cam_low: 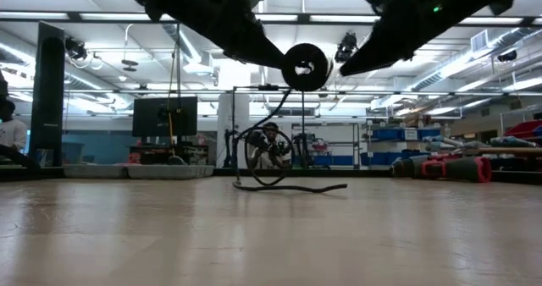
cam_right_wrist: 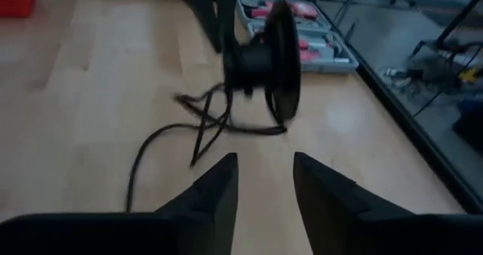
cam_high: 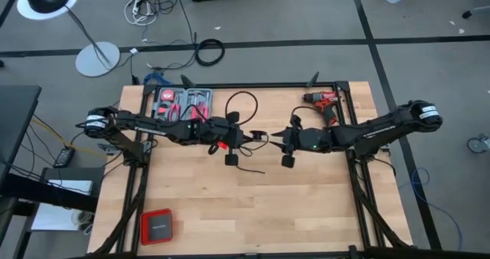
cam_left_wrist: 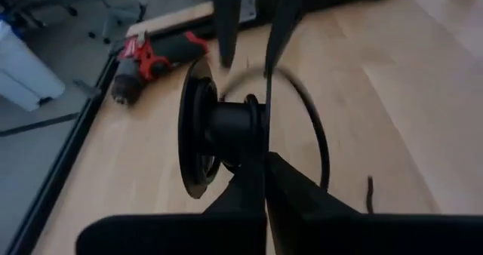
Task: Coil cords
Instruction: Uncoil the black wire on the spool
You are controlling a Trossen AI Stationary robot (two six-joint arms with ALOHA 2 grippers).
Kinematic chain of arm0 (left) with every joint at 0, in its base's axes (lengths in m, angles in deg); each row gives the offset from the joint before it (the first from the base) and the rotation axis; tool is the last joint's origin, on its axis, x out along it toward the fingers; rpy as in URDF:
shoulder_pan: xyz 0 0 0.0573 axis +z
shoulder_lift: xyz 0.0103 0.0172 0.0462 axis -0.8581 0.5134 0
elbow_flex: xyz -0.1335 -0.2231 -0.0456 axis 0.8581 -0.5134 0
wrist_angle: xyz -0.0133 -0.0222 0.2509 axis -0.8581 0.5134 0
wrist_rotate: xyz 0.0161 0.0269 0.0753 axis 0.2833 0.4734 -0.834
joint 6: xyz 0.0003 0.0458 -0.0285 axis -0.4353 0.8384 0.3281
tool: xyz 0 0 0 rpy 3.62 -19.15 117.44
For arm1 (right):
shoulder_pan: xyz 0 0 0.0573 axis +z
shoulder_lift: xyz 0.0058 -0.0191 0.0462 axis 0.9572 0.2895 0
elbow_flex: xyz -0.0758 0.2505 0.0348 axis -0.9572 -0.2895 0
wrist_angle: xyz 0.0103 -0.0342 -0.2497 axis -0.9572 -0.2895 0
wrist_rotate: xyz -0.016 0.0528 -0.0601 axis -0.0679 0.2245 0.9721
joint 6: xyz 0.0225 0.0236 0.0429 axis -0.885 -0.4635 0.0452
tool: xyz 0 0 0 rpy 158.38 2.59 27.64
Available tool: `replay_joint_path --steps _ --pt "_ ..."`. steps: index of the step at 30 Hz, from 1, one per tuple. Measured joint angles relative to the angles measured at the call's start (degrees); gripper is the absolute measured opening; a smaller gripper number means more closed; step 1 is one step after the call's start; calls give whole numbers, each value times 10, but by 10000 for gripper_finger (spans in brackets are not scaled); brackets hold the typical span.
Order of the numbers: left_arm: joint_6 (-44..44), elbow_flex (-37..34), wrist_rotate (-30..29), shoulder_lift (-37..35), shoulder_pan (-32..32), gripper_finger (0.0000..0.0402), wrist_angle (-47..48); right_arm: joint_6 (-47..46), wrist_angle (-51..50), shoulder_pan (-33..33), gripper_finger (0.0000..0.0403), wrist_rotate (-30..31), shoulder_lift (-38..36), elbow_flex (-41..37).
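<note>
The left gripper (cam_left_wrist: pixel 264 172), jaws pressed together, is holding a round black spool (cam_left_wrist: pixel 219 127) aloft, seemingly; the thin cord (cam_high: pixel 243 99) is looping toward twelve o'clock; the right gripper (cam_right_wrist: pixel 264 179) is standing spread.

Bright, even overhead light; ceiling strip lights (cam_low: pixel 110 17) glare in low view; soft faint shadows; both wrist views motion-blurred.

Thin black cord (cam_high: pixel 243 115), looped, mid-table.

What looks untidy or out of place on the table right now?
The cord is not coiled: it sprawls over the table in a loose loop with a trailing end. The left gripper holds a black spool in the air, shut; the right gripper is open.
</note>
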Motion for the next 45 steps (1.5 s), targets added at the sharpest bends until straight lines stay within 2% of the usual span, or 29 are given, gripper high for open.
replay_joint_path --steps 5,10,16,21,25,28,33,38,45 --pt "2 0 -30 -25 0 0 47 -101 -66 24 132 6 -47 0" --pt "3 0 -12 -46 -5 0 24 -154 -53 55 124 1 -19 1" --pt "5 0 19 -49 -21 0 -17 -156 37 66 123 11 32 0" --pt "8 0 23 -49 -31 0 -22 -135 64 49 123 7 41 -11" --pt "21 0 72 -48 -34 0 -37 -124 184 22 123 -53 43 -74" --pt "38 -1 136 -48 -33 0 -42 -126 273 -7 123 -95 43 -136" --pt "70 -38 267 -45 -23 0 -128 -151 423 -47 123 -233 45 -214" --pt "57 -74 330 -37 17 0 -214 -168 444 -73 123 -298 45 -229" --pt "-14 -90 404 5 80 0 -283 -169 454 -111 116 -321 94 -199"
